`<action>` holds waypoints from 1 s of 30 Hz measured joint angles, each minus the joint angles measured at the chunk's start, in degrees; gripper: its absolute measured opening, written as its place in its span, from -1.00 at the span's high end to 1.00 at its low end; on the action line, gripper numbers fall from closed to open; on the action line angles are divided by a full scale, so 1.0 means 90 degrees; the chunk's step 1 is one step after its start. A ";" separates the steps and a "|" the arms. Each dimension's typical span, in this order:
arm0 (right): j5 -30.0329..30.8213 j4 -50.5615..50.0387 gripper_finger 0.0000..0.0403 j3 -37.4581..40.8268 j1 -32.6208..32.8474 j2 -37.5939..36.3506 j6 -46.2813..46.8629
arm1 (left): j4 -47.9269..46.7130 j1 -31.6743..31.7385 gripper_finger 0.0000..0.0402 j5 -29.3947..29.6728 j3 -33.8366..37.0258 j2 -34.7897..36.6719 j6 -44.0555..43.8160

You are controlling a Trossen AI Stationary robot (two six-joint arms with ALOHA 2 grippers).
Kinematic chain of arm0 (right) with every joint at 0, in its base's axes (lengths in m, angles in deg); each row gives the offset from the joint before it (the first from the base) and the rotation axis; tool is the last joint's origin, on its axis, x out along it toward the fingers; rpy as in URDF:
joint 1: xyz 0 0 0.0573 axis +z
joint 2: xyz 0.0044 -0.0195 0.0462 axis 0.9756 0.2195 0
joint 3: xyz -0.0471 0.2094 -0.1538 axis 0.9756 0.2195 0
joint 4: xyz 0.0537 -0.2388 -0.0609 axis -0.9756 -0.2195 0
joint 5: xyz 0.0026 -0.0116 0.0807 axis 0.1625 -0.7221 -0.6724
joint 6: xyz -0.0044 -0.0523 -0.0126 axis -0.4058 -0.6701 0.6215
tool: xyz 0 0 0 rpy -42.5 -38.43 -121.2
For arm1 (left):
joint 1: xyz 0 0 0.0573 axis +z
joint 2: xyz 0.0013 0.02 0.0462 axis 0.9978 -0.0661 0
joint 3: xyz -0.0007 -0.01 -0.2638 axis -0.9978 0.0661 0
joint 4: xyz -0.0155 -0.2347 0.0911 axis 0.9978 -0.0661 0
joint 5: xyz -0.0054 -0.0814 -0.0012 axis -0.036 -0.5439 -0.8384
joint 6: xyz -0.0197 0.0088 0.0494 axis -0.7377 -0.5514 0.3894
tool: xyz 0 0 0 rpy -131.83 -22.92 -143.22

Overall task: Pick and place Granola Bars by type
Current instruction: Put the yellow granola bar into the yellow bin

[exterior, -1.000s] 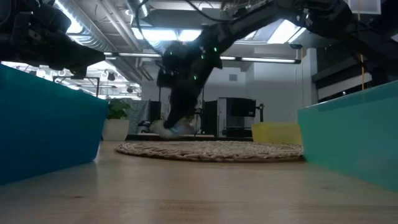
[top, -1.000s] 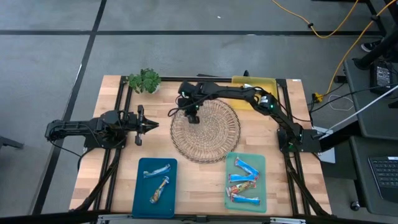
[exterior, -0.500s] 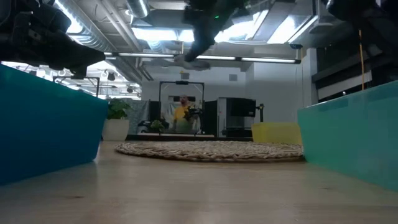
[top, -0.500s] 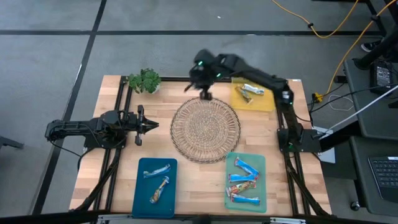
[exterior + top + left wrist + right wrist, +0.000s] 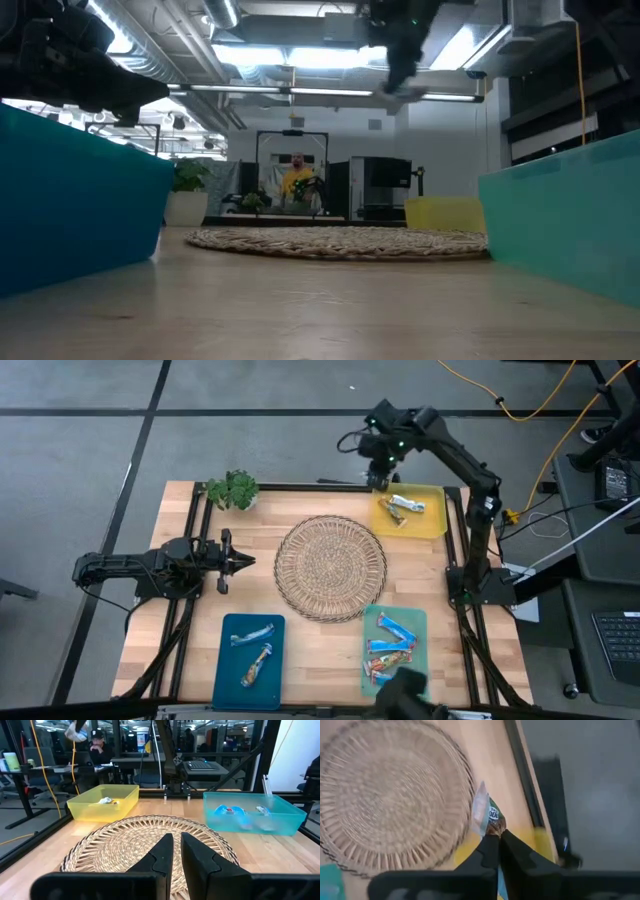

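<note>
Two silvery bars (image 5: 251,650) lie in the blue tray (image 5: 248,659) at the counter's (image 5: 180,625) near edge, with several bright blue and orange ones (image 5: 390,653) in the green tray (image 5: 394,651) beside it. Midway sits the round woven mat (image 5: 330,568); the left pincer (image 5: 247,560) waits at its left, fingers nearly together on nothing. Farthest off, the right pincer (image 5: 496,841) hangs high by the yellow tray's (image 5: 410,509) corner, clamped on a granola bar (image 5: 487,817); two bars (image 5: 400,508) already lie in that tray.
</note>
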 joint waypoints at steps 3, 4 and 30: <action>-0.0002 -0.0296 0.92 0.0269 -0.0441 0.0008 0.0141 | 0.0000 0.0001 0.84 0.0000 0.0000 0.0000 0.0000; -0.0002 -0.0309 0.91 0.0394 -0.0583 0.0013 0.0202 | 0.0000 0.0000 0.84 0.0000 0.0000 0.0000 0.0000; -0.0017 0.1710 0.85 0.5112 -0.1704 -0.0129 0.1683 | 0.0008 0.0002 0.84 0.0000 0.0000 0.0000 0.0000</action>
